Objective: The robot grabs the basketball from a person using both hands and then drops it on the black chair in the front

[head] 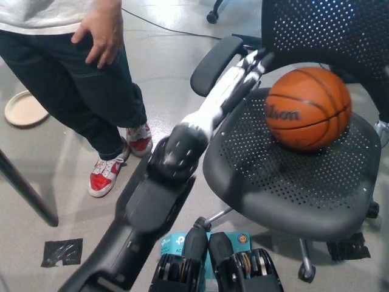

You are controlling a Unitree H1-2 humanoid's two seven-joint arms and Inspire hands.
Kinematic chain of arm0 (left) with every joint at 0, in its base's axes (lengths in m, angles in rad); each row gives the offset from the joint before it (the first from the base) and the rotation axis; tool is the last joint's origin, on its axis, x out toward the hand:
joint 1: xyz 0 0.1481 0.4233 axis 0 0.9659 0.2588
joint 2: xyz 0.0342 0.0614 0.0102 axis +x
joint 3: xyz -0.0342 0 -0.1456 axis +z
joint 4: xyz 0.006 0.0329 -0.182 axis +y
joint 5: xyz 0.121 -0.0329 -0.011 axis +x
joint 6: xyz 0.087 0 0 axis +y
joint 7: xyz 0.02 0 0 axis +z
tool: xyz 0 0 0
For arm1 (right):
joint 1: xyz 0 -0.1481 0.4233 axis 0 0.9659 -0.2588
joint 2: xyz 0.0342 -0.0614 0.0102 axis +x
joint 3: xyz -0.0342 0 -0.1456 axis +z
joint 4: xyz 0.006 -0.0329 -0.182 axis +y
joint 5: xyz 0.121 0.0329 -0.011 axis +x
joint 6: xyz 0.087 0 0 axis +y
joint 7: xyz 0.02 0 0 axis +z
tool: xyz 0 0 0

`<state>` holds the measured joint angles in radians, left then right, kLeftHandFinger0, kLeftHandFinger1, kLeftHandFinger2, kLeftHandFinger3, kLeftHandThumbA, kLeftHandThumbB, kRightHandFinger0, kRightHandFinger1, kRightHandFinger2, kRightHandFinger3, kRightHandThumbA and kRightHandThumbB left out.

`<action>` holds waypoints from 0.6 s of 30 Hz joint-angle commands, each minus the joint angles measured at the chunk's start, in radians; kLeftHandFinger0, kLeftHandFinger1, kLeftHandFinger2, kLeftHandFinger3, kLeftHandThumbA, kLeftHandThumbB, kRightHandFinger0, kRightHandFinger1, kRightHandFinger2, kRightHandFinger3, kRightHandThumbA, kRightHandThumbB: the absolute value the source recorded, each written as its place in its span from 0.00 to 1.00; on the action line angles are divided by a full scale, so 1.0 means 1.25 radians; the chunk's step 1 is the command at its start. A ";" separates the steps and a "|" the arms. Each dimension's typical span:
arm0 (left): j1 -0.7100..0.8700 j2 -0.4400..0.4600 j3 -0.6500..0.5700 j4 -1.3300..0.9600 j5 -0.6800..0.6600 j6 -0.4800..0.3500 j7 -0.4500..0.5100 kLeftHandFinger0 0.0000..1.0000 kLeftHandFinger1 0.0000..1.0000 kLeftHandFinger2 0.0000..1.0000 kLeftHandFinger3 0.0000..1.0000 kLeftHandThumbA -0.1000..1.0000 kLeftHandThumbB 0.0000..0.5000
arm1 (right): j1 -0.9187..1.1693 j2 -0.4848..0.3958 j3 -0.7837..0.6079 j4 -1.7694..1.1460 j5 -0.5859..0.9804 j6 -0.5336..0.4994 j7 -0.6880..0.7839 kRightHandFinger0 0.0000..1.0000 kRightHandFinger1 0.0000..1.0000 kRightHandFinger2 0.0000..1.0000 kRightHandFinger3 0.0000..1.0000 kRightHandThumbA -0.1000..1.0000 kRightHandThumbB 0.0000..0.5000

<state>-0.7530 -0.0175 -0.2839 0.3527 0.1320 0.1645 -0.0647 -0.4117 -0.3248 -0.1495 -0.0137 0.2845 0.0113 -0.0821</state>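
The orange basketball rests on the perforated seat of the black chair, close to the backrest, and no hand touches it. My left arm reaches up from the lower left. Its white left hand hangs open beside the chair's left armrest, a short way left of the ball, holding nothing. My right hand is out of view, so its state is hidden.
A person in dark jeans and red-and-white shoes stands at the upper left, one hand hanging down. A round plate lies on the floor at far left. A dark table leg slants nearby. A cable crosses the floor.
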 commanded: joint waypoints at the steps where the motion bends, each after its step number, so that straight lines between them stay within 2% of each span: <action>1: 0.156 0.039 0.008 -0.369 -0.015 -0.024 -0.034 1.00 1.00 1.00 1.00 1.00 0.48 | 0.153 0.031 0.090 -0.276 -0.036 0.016 0.070 1.00 1.00 1.00 1.00 1.00 0.58; 4: 0.163 0.039 0.010 -0.382 -0.015 -0.018 -0.036 1.00 1.00 1.00 1.00 1.00 0.48 | 0.157 0.032 0.094 -0.281 -0.034 0.019 0.068 1.00 1.00 1.00 1.00 1.00 0.57; 5: 0.213 0.055 0.024 -0.438 -0.018 -0.033 -0.029 1.00 1.00 1.00 1.00 1.00 0.42 | 0.190 0.048 0.119 -0.260 -0.052 -0.009 0.076 1.00 1.00 1.00 1.00 1.00 0.53; 6: 0.289 0.079 0.045 -0.521 -0.022 -0.055 -0.018 1.00 1.00 1.00 1.00 1.00 0.43 | 0.238 0.072 0.155 -0.228 -0.080 -0.052 0.088 1.00 1.00 1.00 1.00 1.00 0.53; 7: 0.320 0.088 0.053 -0.538 -0.029 -0.065 -0.018 1.00 1.00 1.00 1.00 1.00 0.40 | 0.255 0.083 0.160 -0.219 -0.076 -0.055 0.087 1.00 1.00 1.00 1.00 1.00 0.56; 9: 0.407 0.119 0.082 -0.561 -0.034 -0.082 -0.012 1.00 1.00 1.00 1.00 1.00 0.34 | 0.291 0.101 0.172 -0.178 -0.056 -0.082 0.100 1.00 1.00 1.00 1.00 1.00 0.49; 12: 0.410 0.118 0.084 -0.567 -0.033 -0.078 -0.016 1.00 1.00 1.00 1.00 1.00 0.33 | 0.292 0.103 0.171 -0.179 -0.057 -0.083 0.101 1.00 1.00 1.00 1.00 1.00 0.48; 13: 0.505 0.157 0.121 -0.542 -0.062 -0.115 -0.016 1.00 1.00 1.00 1.00 1.00 0.39 | 0.324 0.119 0.188 -0.114 -0.065 -0.111 0.108 1.00 1.00 1.00 1.00 1.00 0.48; 16: 0.513 0.156 0.130 -0.543 -0.062 -0.120 -0.024 1.00 1.00 1.00 1.00 1.00 0.39 | 0.326 0.121 0.189 -0.108 -0.068 -0.118 0.110 1.00 1.00 1.00 1.00 1.00 0.47; 17: 0.583 0.179 0.158 -0.487 -0.049 -0.169 -0.004 1.00 1.00 1.00 1.00 1.00 0.40 | 0.340 0.129 0.198 -0.035 -0.083 -0.154 0.115 1.00 1.00 1.00 1.00 1.00 0.43; 18: 0.599 0.179 0.169 -0.468 -0.048 -0.181 0.003 1.00 1.00 1.00 1.00 1.00 0.40 | 0.344 0.132 0.198 -0.015 -0.085 -0.164 0.118 1.00 1.00 1.00 1.00 1.00 0.43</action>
<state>-0.0686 0.1842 -0.1141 -0.2575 0.0926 0.0748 -0.0771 0.0147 -0.1707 0.0861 -0.0919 0.2264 -0.0598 0.0089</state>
